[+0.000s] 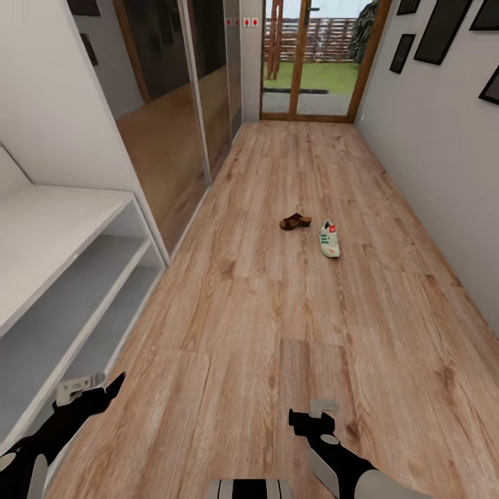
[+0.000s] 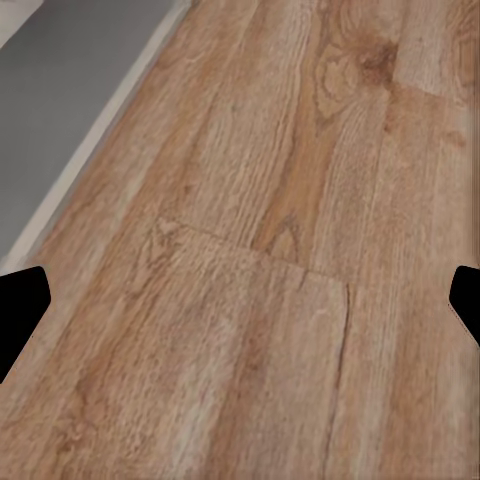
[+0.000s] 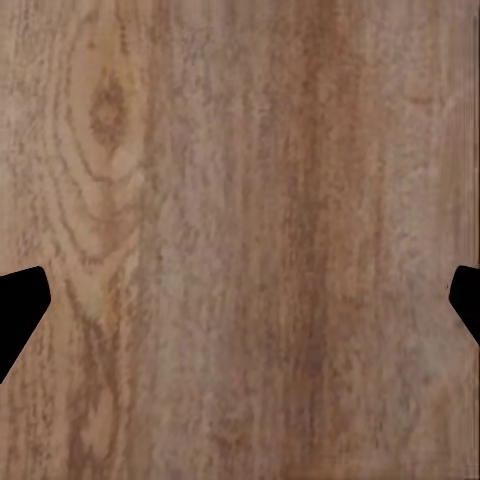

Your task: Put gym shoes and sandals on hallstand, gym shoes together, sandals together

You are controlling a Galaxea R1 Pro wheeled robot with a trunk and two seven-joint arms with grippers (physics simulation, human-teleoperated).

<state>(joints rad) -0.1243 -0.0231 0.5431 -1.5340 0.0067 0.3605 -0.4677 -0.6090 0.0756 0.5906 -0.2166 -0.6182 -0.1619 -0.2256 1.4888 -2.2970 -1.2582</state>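
Observation:
One white gym shoe [image 1: 330, 238] with green stripes lies on the corridor floor [image 1: 263, 319], mid-corridor and far ahead of me. Just to its left lies a reddish-brown sandal [image 1: 296, 222], a small gap between them. The pale grey hallstand [image 1: 76, 229] runs along the left wall, its open shelves bare. My left gripper [image 1: 93, 389] hovers low beside the hallstand's front edge, open and empty, with plank floor and the grey bottom shelf [image 2: 60, 110] under it. My right gripper [image 1: 312, 414] hangs open over bare planks, holding nothing. Both are far short of the shoes.
Tall glass sliding panels [image 1: 180, 104] line the left wall past the hallstand. A wood-framed glass door [image 1: 312, 62] closes the corridor's far end. The right wall [image 1: 443, 173] carries dark picture frames. Open floor stretches between me and the shoes.

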